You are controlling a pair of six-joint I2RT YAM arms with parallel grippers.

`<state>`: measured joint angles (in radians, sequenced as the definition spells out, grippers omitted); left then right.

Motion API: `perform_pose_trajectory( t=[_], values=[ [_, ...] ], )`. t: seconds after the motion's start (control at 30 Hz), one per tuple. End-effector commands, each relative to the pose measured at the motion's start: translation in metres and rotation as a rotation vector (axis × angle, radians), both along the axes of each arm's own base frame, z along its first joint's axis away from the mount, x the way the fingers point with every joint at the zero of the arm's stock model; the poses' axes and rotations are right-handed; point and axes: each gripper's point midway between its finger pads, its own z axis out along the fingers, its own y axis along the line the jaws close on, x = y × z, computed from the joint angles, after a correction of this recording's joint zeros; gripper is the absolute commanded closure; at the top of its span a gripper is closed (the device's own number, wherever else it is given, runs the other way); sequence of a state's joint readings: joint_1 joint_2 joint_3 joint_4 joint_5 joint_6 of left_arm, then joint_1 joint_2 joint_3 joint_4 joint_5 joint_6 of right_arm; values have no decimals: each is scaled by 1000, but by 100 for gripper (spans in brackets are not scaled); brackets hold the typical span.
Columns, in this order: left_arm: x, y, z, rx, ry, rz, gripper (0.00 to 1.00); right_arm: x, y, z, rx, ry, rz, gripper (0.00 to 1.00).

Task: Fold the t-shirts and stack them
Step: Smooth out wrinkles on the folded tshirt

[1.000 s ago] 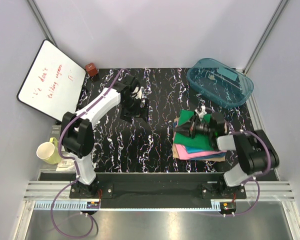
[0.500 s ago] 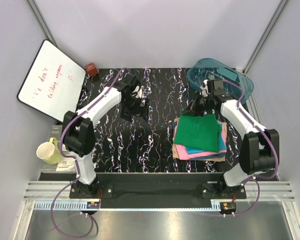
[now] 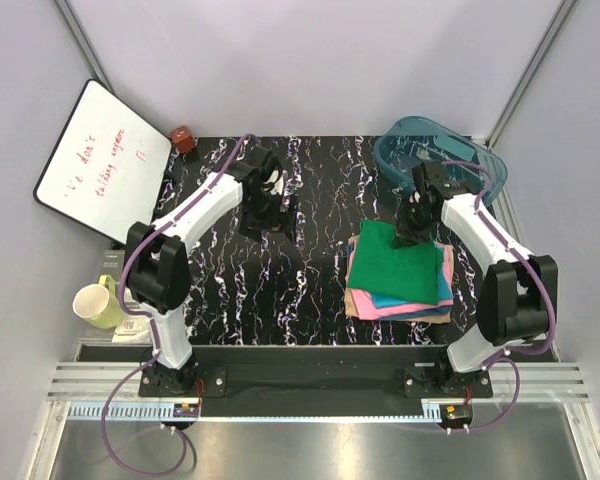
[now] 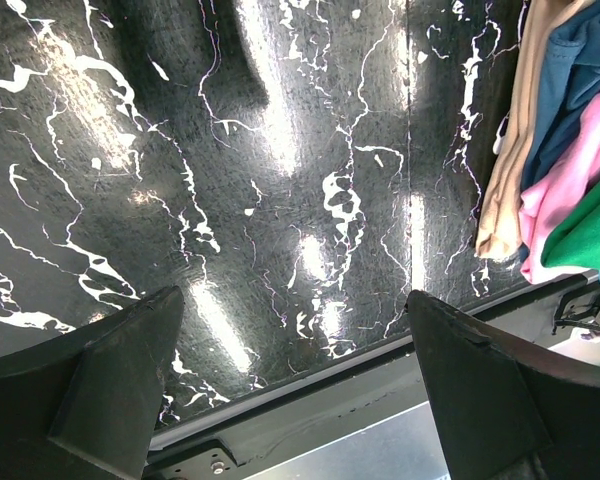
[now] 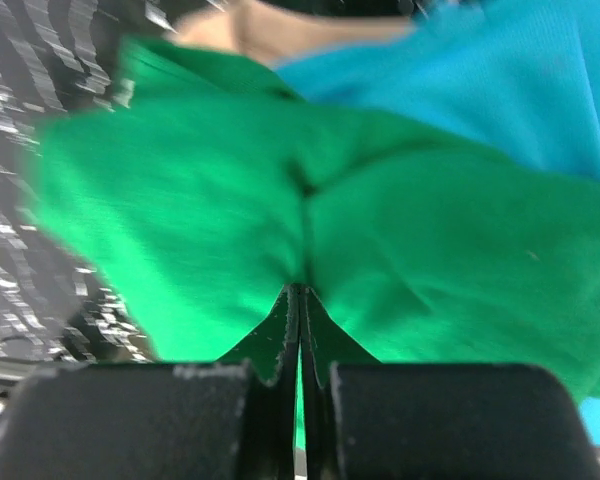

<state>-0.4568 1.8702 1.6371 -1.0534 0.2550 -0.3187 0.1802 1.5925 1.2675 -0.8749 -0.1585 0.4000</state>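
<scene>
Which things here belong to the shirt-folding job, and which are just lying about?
Job: green t-shirt, under right claw; teal-blue t-shirt; pink t-shirt; tan t-shirt.
Lying about: teal tub; whiteboard; mug; small red-brown object.

Left gripper (image 4: 295,335) wide apart; right gripper (image 5: 300,300) seemingly tight together.

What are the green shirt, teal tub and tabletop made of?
Green shirt: soft matte knit cloth, probably cotton; it creases near the right gripper tips.
Teal tub: clear tinted plastic, glossy; see-through walls.
Tabletop: black, white-veined marble look, glossy glare streaks; maybe laminate or vinyl.
</scene>
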Motion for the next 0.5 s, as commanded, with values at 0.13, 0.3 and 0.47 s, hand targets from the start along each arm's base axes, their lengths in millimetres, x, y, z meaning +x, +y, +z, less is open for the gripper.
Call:
perform_pose_trajectory(
  t=[0.13, 0.3, 0.47],
  values=[
    [17, 0, 11, 7, -54, 30, 1, -59, -33, -30, -155, 131, -53, 100],
    [24, 5, 18, 31, -93, 37, 1, -45, -33, -11, -161, 68, -36, 90],
    [30, 13, 29, 46, -138, 35, 1, -19, -36, 13, -196, 13, -10, 36]
  ],
)
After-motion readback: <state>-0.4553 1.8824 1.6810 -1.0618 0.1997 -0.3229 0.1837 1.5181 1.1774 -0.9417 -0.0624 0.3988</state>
